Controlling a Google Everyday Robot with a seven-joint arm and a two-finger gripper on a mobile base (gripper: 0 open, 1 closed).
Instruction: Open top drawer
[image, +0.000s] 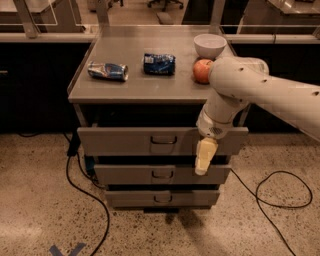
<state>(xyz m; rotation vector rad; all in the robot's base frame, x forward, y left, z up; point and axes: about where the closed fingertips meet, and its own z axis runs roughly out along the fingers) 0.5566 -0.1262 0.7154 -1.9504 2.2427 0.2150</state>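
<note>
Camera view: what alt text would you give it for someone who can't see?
A white robot arm reaches in from the picture's right, its gripper hanging in front of the top drawer, right of the handle. On the cabinet top lie a can, a blue packet, an apple and a white bowl.

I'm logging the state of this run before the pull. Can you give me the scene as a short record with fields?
on top: grey metal cabinet top holds a crushed blue-silver can, dark blue packet, red apple and white bowl
target: widest grey metal drawer, with a small dark loop handle at centre
tool: cream gripper hangs pointing down before the drawer front, right of the handle, apart from it
progress: handle not yet grasped
</note>
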